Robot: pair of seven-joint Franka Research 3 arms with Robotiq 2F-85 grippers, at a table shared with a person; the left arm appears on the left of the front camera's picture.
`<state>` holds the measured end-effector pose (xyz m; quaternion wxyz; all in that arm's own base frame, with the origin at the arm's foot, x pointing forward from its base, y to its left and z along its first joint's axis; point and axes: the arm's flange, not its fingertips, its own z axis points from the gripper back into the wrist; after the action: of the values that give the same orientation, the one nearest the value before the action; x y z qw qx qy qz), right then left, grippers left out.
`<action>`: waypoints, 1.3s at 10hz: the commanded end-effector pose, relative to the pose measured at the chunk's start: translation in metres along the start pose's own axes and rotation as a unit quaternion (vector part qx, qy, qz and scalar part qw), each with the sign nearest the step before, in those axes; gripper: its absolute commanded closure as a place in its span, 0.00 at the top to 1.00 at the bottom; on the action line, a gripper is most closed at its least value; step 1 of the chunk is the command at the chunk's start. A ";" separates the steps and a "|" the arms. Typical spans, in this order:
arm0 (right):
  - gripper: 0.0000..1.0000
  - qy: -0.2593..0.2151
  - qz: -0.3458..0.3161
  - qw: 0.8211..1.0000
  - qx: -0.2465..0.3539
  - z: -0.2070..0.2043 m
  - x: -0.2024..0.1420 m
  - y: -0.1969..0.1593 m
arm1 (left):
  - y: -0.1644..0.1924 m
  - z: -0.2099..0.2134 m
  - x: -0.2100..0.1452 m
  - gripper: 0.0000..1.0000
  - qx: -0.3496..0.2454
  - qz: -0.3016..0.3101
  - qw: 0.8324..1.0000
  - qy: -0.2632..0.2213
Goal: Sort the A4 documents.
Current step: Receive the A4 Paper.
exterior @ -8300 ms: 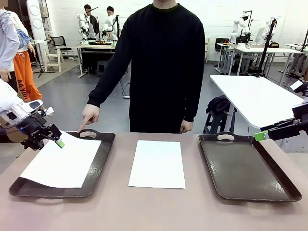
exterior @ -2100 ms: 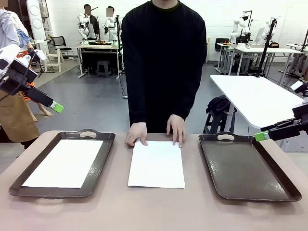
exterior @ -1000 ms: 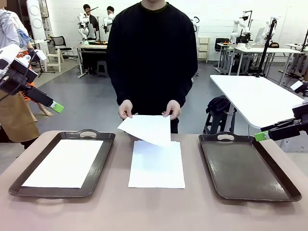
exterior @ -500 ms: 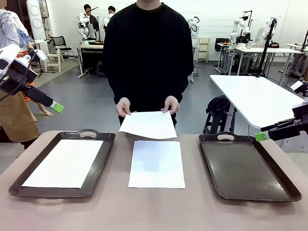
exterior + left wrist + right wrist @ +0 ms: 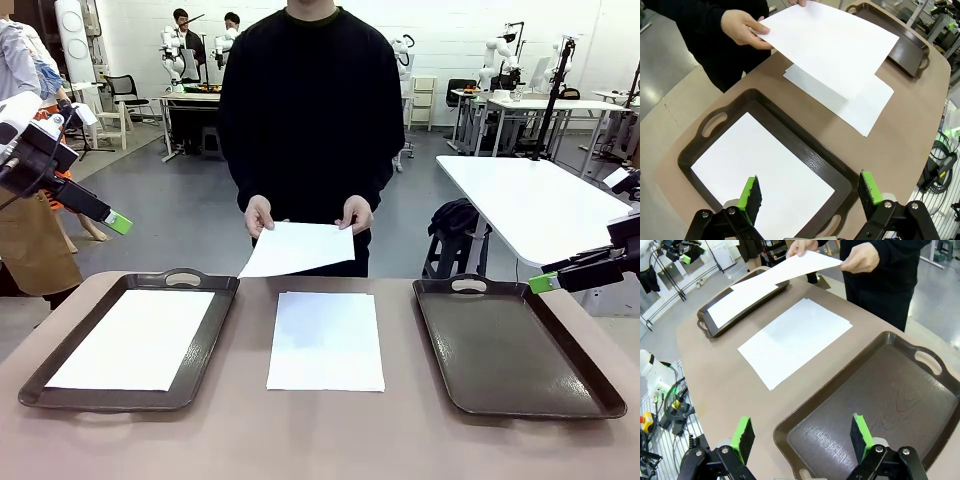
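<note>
A4 sheet held level in the person's hands, up and right of the left tray; offered for sorting, I judge. Plain white, thin, near corner drooping. Second sheet lies inside that tray, table sheets just right of it. My left gripper hangs over it, my right gripper well right; both spread wide, empty

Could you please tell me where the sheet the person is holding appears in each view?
Front view: held sheet at picture centre.
Left wrist view: held sheet at top, right of centre.
Right wrist view: held sheet at top centre.
Shared landmark: the flat sheet lying on the table.
</note>
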<state>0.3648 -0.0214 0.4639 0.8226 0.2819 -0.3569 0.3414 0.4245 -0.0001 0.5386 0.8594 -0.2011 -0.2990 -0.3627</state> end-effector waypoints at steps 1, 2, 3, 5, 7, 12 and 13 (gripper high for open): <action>1.00 -0.017 0.005 1.000 0.006 -0.004 0.000 -0.003 | 0.000 -0.001 -0.001 1.00 -0.005 -0.006 1.000 -0.008; 1.00 -0.017 0.005 1.000 0.006 -0.004 0.000 -0.003 | 0.000 -0.001 -0.001 1.00 -0.005 -0.006 1.000 -0.008; 1.00 -0.017 0.005 1.000 0.006 -0.004 0.000 -0.003 | 0.000 -0.001 -0.001 1.00 -0.005 -0.006 1.000 -0.008; 1.00 -0.017 0.005 1.000 0.006 -0.004 0.000 -0.003 | 0.000 -0.001 -0.001 1.00 -0.005 -0.006 1.000 -0.008; 1.00 -0.017 0.005 1.000 0.006 -0.004 0.000 -0.003 | 0.000 -0.001 -0.001 1.00 -0.005 -0.006 1.000 -0.008; 1.00 -0.017 0.005 1.000 0.006 -0.004 0.000 -0.003 | 0.000 -0.001 -0.001 1.00 -0.005 -0.006 1.000 -0.008; 1.00 -0.017 0.005 1.000 0.006 -0.004 0.000 -0.003 | 0.000 -0.001 -0.001 1.00 -0.005 -0.006 1.000 -0.008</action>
<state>0.3648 -0.0214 0.4639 0.8225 0.2818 -0.3569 0.3416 0.4245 -0.0001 0.5386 0.8594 -0.2011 -0.2990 -0.3627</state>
